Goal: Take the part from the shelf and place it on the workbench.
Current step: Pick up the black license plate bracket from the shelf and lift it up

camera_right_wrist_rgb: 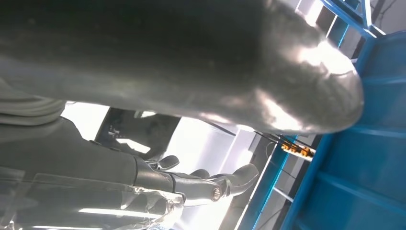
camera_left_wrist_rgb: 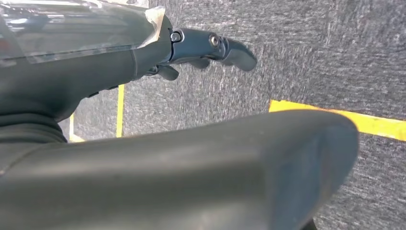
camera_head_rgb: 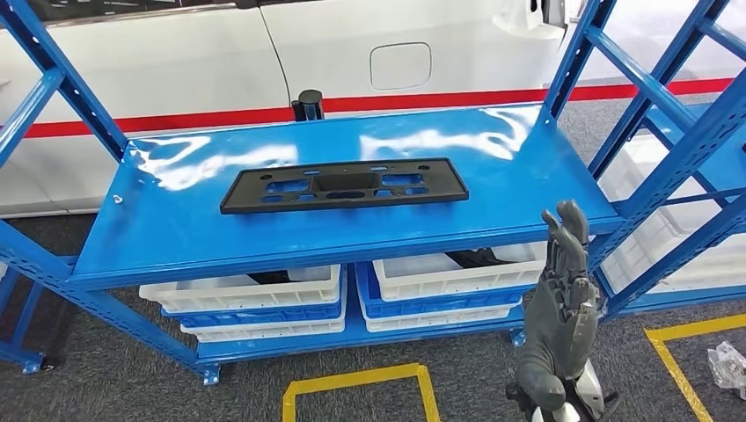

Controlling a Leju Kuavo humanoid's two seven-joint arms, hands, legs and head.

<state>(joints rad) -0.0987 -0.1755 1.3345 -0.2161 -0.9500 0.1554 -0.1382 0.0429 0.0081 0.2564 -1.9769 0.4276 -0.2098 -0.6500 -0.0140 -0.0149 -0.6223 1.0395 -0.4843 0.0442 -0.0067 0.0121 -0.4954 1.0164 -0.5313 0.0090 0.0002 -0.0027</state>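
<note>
Shelf: blue rack (camera_head_rgb: 176,233), black part (camera_head_rgb: 344,185) flat on top, white bins (camera_head_rgb: 242,294) below.
Floor: grey carpet, yellow tape (camera_head_rgb: 361,380).
Right hand (camera_head_rgb: 556,308): raised beside shelf edge, fingers extended, empty.
Left hand (camera_left_wrist_rgb: 143,120): probably empty, over carpet.

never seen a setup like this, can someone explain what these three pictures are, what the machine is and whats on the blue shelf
This is a humanoid robot with two arms, each ending in a hand. The wide picture is its head camera, looking down at a blue metal shelf. A flat black plastic part lies on the top level; white bins sit below. The right hand is raised beside the shelf, fingers apart, holding nothing. The other two pictures come from cameras at the wrists: one shows the left hand over grey carpet with yellow tape, also empty; the other shows the right hand near the blue frame.
</note>
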